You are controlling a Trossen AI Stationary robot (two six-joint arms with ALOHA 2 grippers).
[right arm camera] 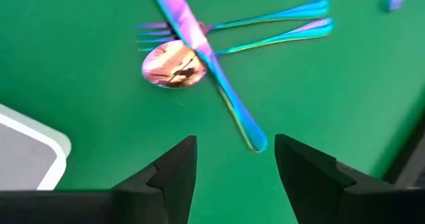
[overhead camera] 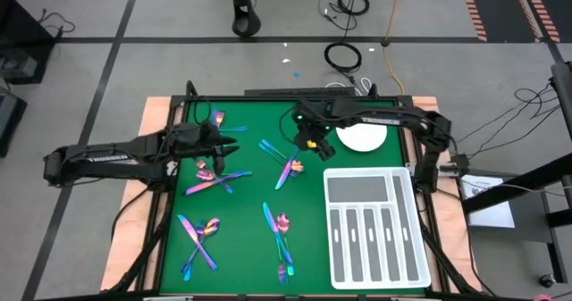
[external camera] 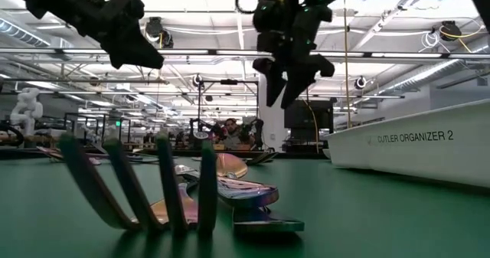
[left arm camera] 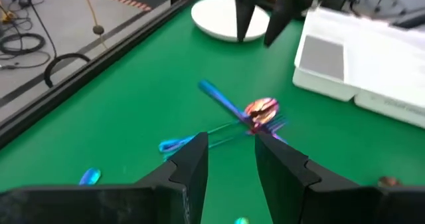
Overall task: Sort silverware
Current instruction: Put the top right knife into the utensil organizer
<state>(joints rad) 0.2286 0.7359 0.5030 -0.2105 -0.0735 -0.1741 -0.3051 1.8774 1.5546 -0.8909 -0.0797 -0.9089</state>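
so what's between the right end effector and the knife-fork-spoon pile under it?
Nothing. In the right wrist view, bare green mat separates the open right end effector from the crossed knife, fork and spoon.

Reading "CUTLER ORGANIZER 2" in dark capitals along the side wall of the white tray (external camera: 413, 147), in the low view. Reading "TROSSEN" in pale letters along the left arm (overhead camera: 103, 155), well left of that tray, in the high view.
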